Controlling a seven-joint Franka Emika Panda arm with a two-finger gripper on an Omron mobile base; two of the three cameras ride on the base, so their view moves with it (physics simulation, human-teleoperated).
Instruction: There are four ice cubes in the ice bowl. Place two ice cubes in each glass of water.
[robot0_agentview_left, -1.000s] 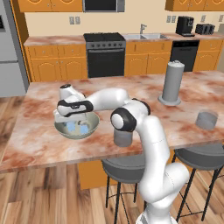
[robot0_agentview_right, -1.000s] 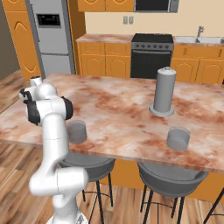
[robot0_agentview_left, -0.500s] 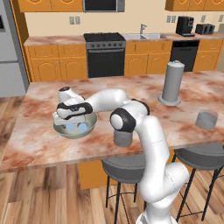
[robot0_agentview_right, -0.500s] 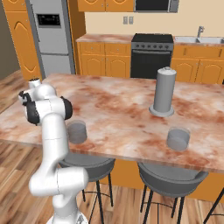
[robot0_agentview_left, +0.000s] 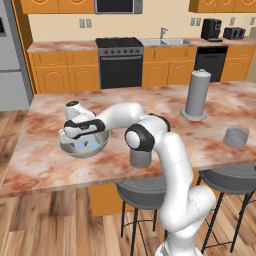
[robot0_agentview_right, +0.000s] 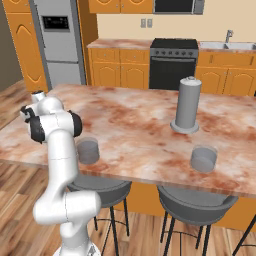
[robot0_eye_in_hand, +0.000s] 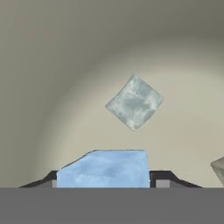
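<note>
Down in the ice bowl (robot0_agentview_left: 84, 146) the gripper (robot0_eye_in_hand: 103, 180) sits low, its two dark fingertips (robot0_eye_in_hand: 162, 178) pressed against either side of a blue ice cube (robot0_eye_in_hand: 104, 169), so the jaws are closed on that cube. Going from big to small with the bowl as the landmark: the marble island counter (robot0_agentview_left: 45, 162) carries the bowl near its front left part, and the white arm (robot0_agentview_left: 165, 165) rises from beside the stools and bends back over the counter to reach the bowl. A tall grey cylinder with a domed top (robot0_agentview_left: 196, 94) stands well to the right of the bowl and farther back. One glass of water (robot0_agentview_left: 140, 157) stands just right of the bowl at the counter's front edge, partly behind the arm's elbow; the other glass (robot0_agentview_left: 236, 136) is far off to the right. Inside the bowl, a second, paler cube (robot0_eye_in_hand: 134, 101) lies beyond the gripped one on the pale floor, apart from it, and the corner of another cube (robot0_eye_in_hand: 218, 168) lies close by.
</note>
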